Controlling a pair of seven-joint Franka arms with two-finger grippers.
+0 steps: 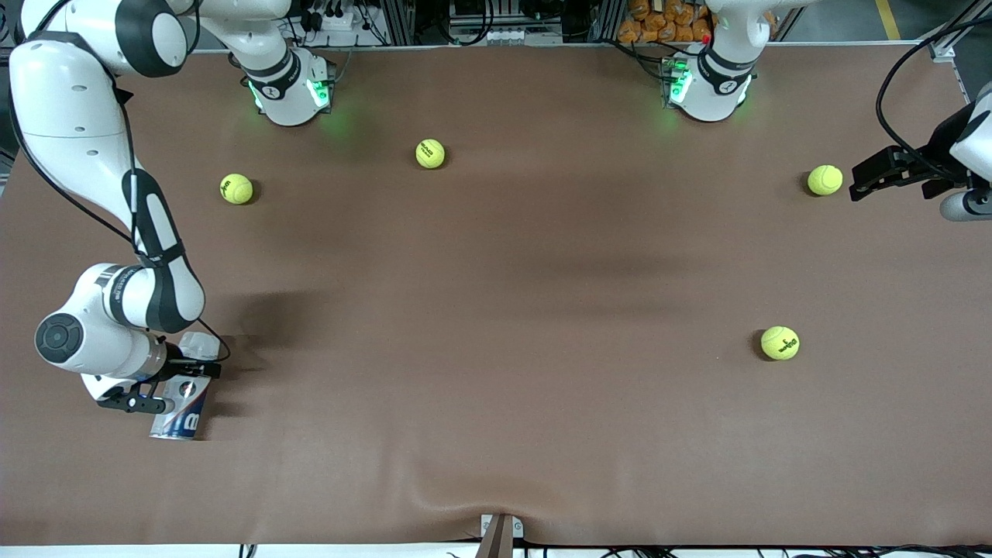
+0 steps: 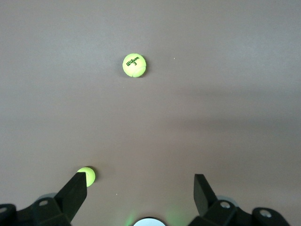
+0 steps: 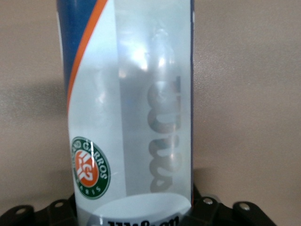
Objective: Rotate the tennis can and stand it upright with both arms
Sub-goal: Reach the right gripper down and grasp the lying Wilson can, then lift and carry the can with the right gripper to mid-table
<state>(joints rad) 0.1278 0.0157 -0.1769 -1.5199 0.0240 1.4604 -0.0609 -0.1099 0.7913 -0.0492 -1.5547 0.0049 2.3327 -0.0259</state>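
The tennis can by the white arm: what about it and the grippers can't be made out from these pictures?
- Front view: the right gripper covers the tennis can's middle, so that part can't be fully seen.
- Right wrist view: the can fills the frame; its ends are cut off, fingers partly hidden.
- Front view: the left gripper is side-on beside a tennis ball; only the left wrist view shows it open.

This is a robotics lab. Two white robot arms stand on green-lit bases [image 1: 293, 97] bolted along one edge of a wide desk [image 1: 496, 310] covered in a brown mat. Past that edge run aluminium frame rails [image 1: 403, 19], a power strip and loose black cables [image 1: 341, 15], with bare concrete floor nearby.
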